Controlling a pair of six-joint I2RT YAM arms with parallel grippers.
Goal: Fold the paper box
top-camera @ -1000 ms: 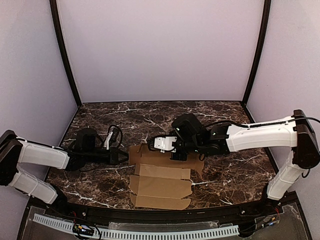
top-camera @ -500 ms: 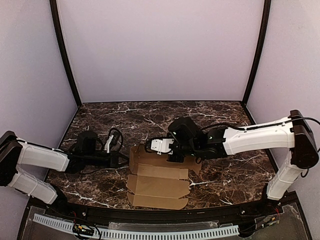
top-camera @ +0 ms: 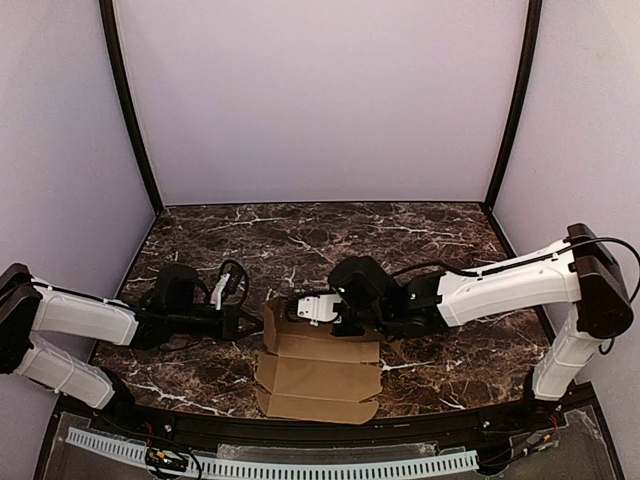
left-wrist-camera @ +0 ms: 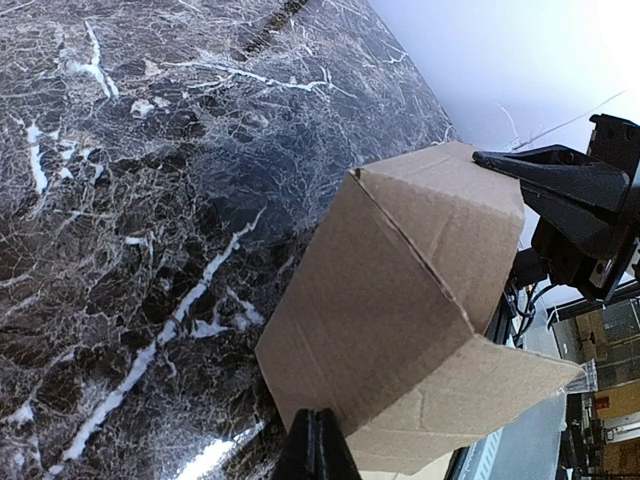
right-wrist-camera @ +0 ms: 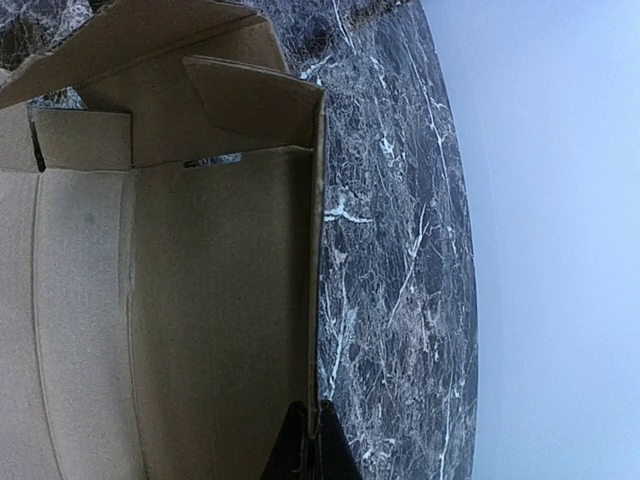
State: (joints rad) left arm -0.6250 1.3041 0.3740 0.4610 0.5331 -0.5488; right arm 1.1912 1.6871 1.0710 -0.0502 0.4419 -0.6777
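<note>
Plainly, the right gripper [right-wrist-camera: 308, 447], clenched at the rim of a raised wall, and the left gripper [left-wrist-camera: 318, 450], clenched just outside the upturned left end, could skid the half-folded paper box [top-camera: 318, 372] over the marble table [top-camera: 450, 240] or let the walls fall flat, since only the right one visibly grips the cardboard between them.

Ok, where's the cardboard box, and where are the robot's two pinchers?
paper box [top-camera: 320, 372]: top view, on its flat near panel.
left gripper [left-wrist-camera: 318, 448]: left wrist view, on its shut fingertips, by the box's raised wall.
right gripper [right-wrist-camera: 309, 445]: right wrist view, on its shut fingertips, at a raised wall's edge.
</note>
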